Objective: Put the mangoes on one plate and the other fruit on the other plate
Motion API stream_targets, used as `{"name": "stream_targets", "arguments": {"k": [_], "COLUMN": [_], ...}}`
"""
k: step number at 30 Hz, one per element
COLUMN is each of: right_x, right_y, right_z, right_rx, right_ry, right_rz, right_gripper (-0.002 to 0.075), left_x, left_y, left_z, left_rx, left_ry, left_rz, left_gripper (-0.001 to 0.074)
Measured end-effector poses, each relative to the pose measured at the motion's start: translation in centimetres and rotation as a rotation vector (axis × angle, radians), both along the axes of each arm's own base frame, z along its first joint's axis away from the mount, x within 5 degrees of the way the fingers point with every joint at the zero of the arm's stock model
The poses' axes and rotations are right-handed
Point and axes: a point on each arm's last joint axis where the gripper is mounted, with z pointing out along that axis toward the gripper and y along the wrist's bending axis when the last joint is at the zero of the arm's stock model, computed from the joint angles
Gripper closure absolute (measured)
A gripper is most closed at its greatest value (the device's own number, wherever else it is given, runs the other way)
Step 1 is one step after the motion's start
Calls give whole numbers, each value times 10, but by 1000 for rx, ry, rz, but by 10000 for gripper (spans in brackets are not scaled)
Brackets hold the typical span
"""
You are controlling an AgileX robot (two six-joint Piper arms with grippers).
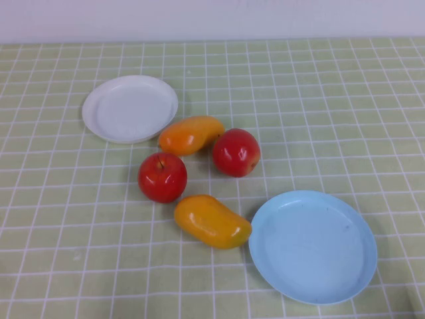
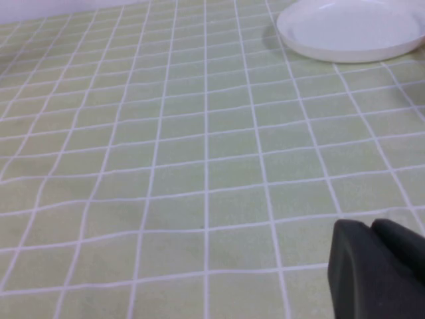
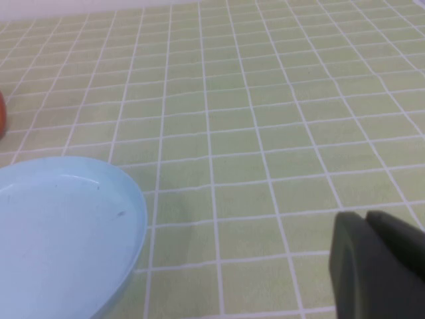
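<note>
Two orange-yellow mangoes lie mid-table: one [image 1: 190, 134] just right of the white plate [image 1: 130, 107], the other [image 1: 212, 221] beside the light blue plate [image 1: 313, 246]. Between them sit two red apples, one on the left [image 1: 162, 177] and one on the right [image 1: 236, 152]. Both plates hold nothing. Neither arm shows in the high view. My left gripper [image 2: 372, 229] is shut and holds nothing, low over bare cloth, with the white plate [image 2: 352, 30] well ahead of it. My right gripper [image 3: 366, 220] is also shut and holds nothing, beside the blue plate [image 3: 63, 226].
A green tablecloth with a white grid covers the table, and a pale wall runs along its far edge. A sliver of a red apple [image 3: 2, 114] shows at the edge of the right wrist view.
</note>
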Motion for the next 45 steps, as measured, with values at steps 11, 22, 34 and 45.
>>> {"name": "stream_targets", "arguments": {"k": [11,22,34,45], "right_x": [0,0,0,0], "right_y": [0,0,0,0], "right_z": [0,0,0,0], "right_rx": [0,0,0,0], "right_ry": [0,0,0,0], "right_rz": [0,0,0,0], "right_gripper": [742,742,742,742], "left_x": [2,3,8,29], "left_y": [-9,-10,-13,-26], "left_z": [13,21,33,94], "left_rx": [-521,-819,-780,-538], "left_ry": [-121,-185,-90,200], "left_rz": [1,19,9,-102], "left_gripper": [734,734,734,734]}}
